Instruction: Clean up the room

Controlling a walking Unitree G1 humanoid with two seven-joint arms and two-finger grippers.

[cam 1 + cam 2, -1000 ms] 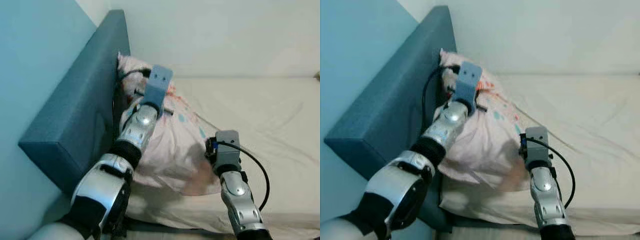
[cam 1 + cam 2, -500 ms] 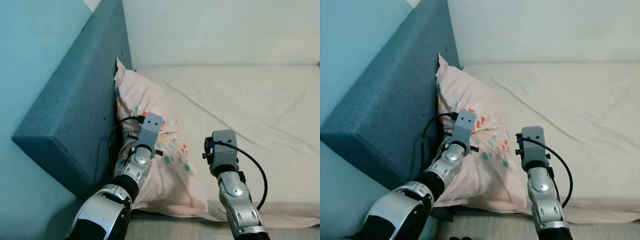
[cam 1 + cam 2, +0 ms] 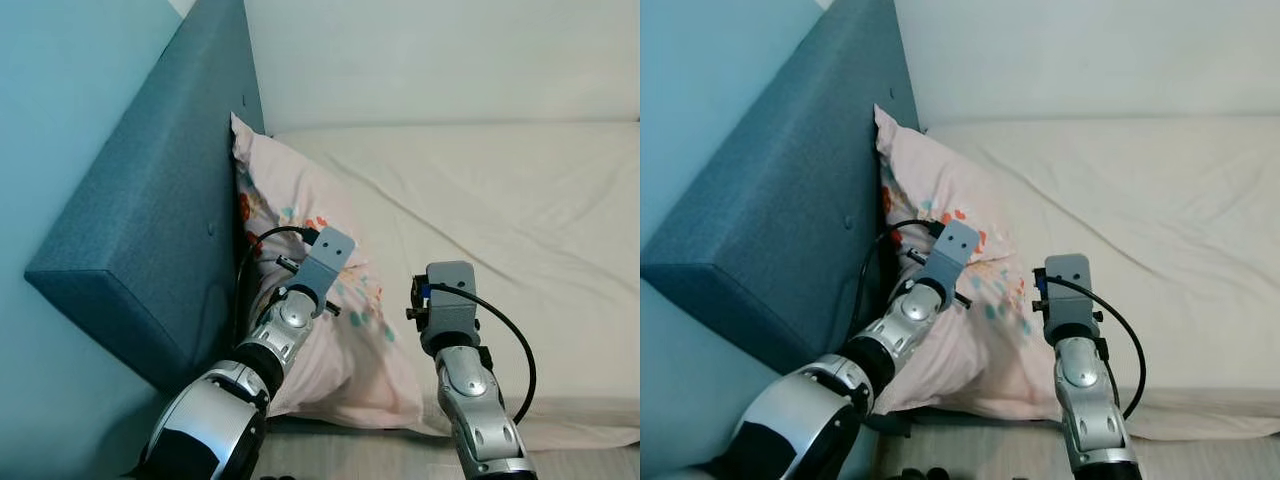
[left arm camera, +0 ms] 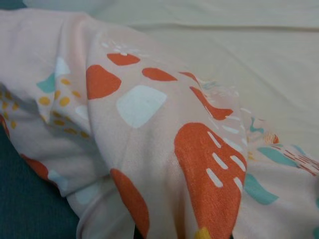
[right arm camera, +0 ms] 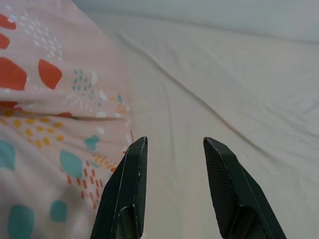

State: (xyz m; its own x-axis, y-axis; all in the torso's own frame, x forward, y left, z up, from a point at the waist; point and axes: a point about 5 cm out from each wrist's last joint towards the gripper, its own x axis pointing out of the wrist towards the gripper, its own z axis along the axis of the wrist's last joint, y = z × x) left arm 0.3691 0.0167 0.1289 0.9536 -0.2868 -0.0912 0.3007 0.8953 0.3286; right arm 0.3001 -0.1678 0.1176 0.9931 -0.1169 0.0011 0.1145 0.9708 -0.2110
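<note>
With the pillow [image 3: 300, 250] left of centre against the headboard [image 3: 150, 210], the left gripper [image 3: 335, 270], fingers hidden so I cannot tell their state, should probably smooth it flat while the right gripper [image 5: 174, 184], open, stays clear of it.

Pillow [image 3: 300, 230] on bed [image 3: 520, 220], against headboard [image 3: 150, 210]

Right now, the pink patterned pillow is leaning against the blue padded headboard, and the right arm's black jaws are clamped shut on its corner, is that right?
Not quite. The pink patterned pillow does lean against the blue padded headboard, but the right gripper has its jaws open, apart and holding nothing, beside the pillow's edge over the cream sheet. The right wrist view shows it.
</note>
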